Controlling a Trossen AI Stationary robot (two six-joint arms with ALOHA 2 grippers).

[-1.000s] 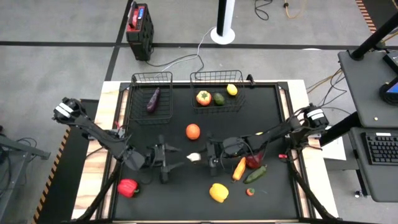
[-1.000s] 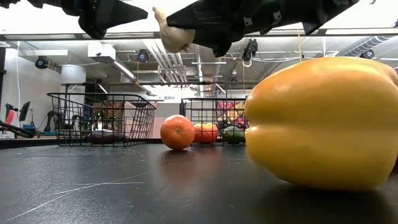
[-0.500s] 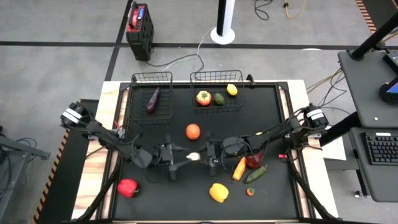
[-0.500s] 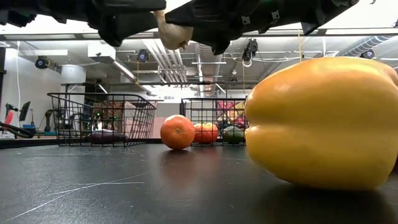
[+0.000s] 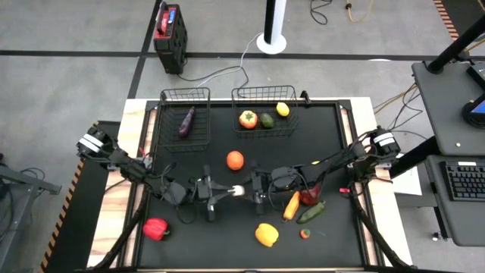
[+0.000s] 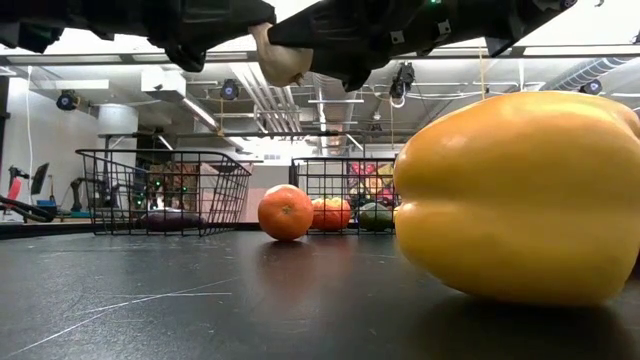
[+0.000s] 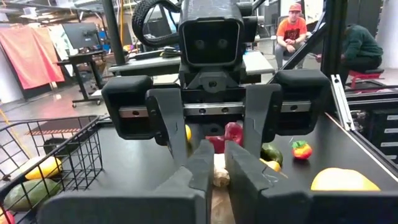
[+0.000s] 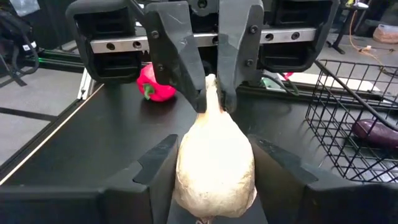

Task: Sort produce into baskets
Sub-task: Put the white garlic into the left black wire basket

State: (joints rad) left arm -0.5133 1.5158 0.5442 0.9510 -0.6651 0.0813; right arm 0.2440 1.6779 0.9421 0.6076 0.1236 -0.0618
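I have both arms meeting over the middle of the table (image 5: 333, 227), with the garlic (image 5: 237, 190) held up in the air between them. Its long axis runs left to right: the thin stem end points left toward my left arm, the fat bulb end sits toward my right arm. My left gripper (image 5: 224, 191) is clamped tight on the garlic's stem tip, as the right wrist view shows. My right gripper (image 5: 251, 190) has its fingers on either side of the bulb; whether they press on it or stand just off it I cannot tell. An orange (image 5: 235, 160) lies on the table just beyond the handover, in front of the wider basket (image 5: 291, 129). A purple eggplant (image 5: 186, 122) lies in the narrower basket (image 5: 163, 121), far left.
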